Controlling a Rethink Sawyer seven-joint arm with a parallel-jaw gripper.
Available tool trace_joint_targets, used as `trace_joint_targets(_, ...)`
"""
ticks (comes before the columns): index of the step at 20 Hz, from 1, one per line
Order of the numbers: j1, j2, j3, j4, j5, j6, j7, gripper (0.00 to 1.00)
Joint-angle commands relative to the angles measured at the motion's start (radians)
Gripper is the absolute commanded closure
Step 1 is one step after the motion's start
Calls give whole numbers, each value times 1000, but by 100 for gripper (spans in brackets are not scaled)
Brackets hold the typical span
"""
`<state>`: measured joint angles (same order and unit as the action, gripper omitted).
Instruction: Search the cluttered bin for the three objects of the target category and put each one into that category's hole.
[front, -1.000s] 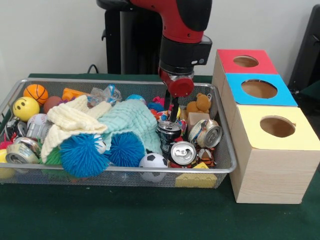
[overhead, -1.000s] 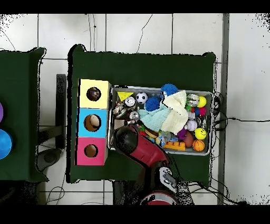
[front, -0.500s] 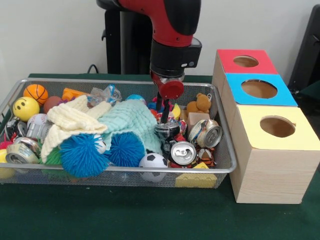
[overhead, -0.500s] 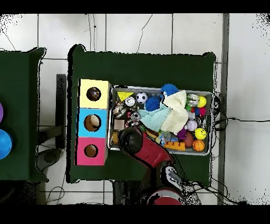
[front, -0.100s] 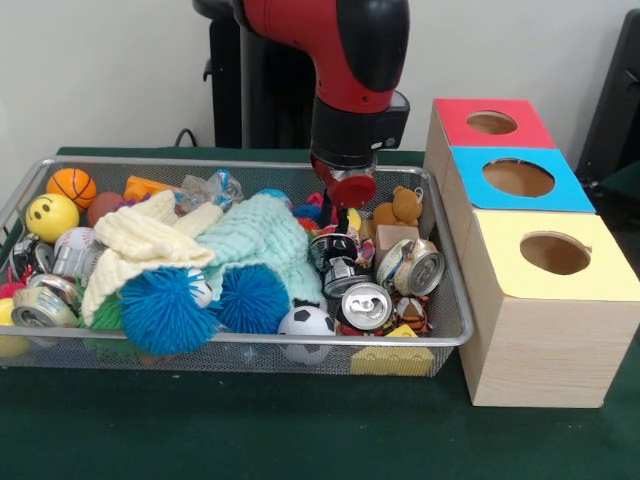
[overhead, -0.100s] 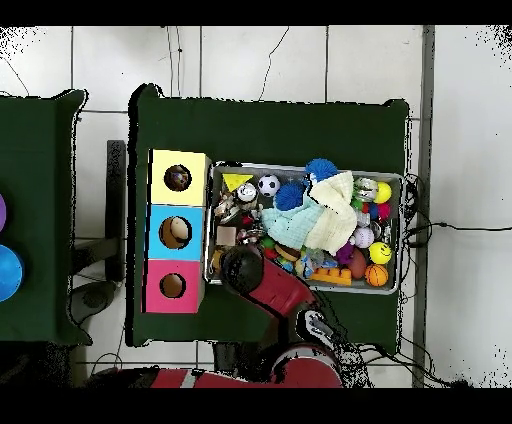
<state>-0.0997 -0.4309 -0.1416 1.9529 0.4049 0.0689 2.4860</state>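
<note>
**Arm hangs over the right part of the bin, above the cans**

The red and black arm (front, -0.100s: 345, 70) comes down over the far right part of the wire bin (front, -0.100s: 455, 335). Its gripper (front, -0.100s: 342, 212) sits just above a dark can (front, -0.100s: 336, 258) standing among the clutter; the fingers show spread below the round red end of the arm, but I cannot tell whether they touch the can.

Just near of the dark can lies a silver can (front, -0.100s: 365, 304) with its top facing the camera, and to its right another can (front, -0.100s: 418, 268) tilted on its side. A fourth crushed can (front, -0.100s: 38, 302) lies at the bin's left end. A small teddy bear (front, -0.100s: 400, 208) sits at the far right of the bin, beside the arm. Pale green and cream cloths (front, -0.100s: 210, 245) cover the middle, with two blue spiky balls (front, -0.100s: 165, 312) and a small football (front, -0.100s: 306, 322) on the near side.

Right of the bin stand three wooden boxes in a row, each with a round hole: yellow (front, -0.100s: 555, 255) nearest, blue (front, -0.100s: 518, 179), then red (front, -0.100s: 491, 123).
</note>
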Motion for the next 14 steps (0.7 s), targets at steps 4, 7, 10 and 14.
trace_joint_targets(4, 34, 26, 118, -89, 36, -12, 142, 0)
trace_joint_targets(7, 28, 20, 119, -87, 31, -10, 137, 0)
trace_joint_targets(10, 23, 19, 113, -88, 18, -17, 125, 100)
trace_joint_targets(14, 38, 22, 94, -90, 17, -37, 129, 100)
